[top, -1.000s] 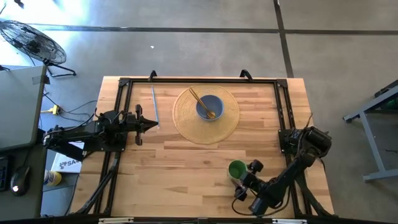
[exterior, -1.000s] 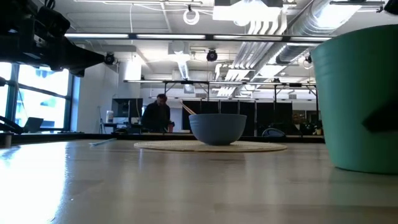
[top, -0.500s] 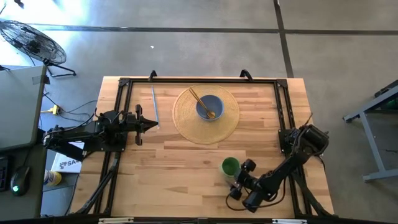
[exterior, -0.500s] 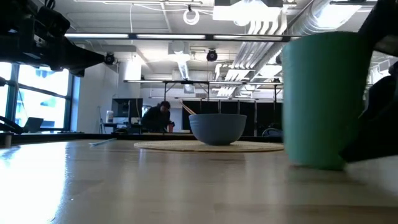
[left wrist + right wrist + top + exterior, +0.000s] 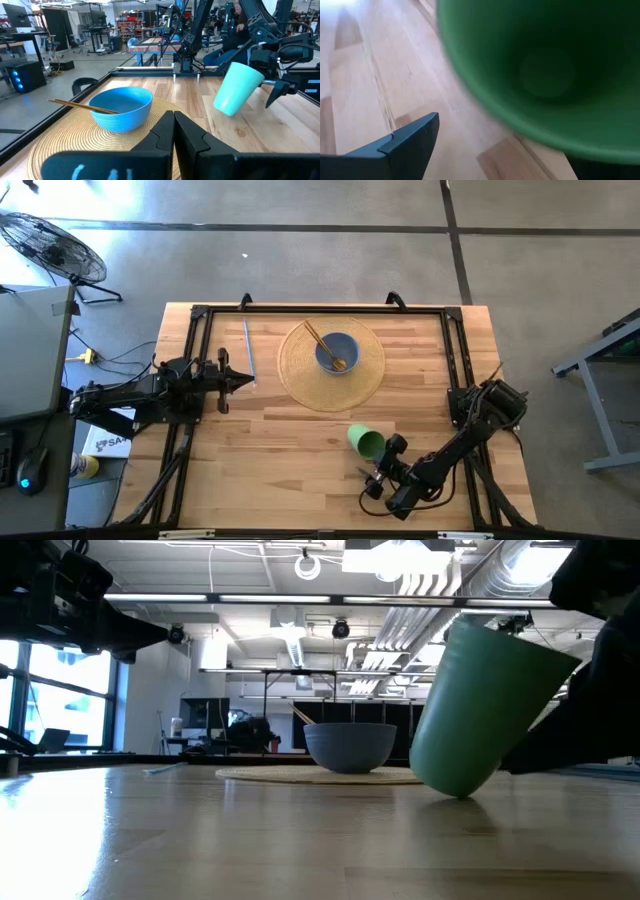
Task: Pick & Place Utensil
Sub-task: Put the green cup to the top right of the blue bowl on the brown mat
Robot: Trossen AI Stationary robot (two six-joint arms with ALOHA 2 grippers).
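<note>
A green cup [image 5: 364,439] stands tilted on the wood near the table's near right, its mouth [image 5: 545,75] turned toward my right gripper [image 5: 382,461]. That gripper is open and slants down right at the cup. A blue bowl [image 5: 336,351] with wooden sticks [image 5: 85,106] leaning in it sits on a round woven mat [image 5: 300,370]. A thin silvery utensil [image 5: 248,348] lies flat left of the mat. My left gripper [image 5: 246,381] is shut, level and apart from everything at the table's left. My right gripper meets the green cup at its rim side [image 5: 257,76], coming slantwise from the table's near right. One finger [image 5: 412,137] stands outside the cup's wall; the cup hides the other. The cup leans back toward the fingers and rests only on its bottom edge [image 5: 458,792].
A black frame [image 5: 320,310] runs around the tabletop. Bare wood [image 5: 280,460] stretches between the mat and the near edge. Beyond the table a person [image 5: 240,20] sits among desks and other arms.
My right gripper has gone toward the table's left and a little toward the far edge, sinking slightly and rolling. The green cup has slid that way before it and tipped from upright, so that its mouth now faces the gripper.
</note>
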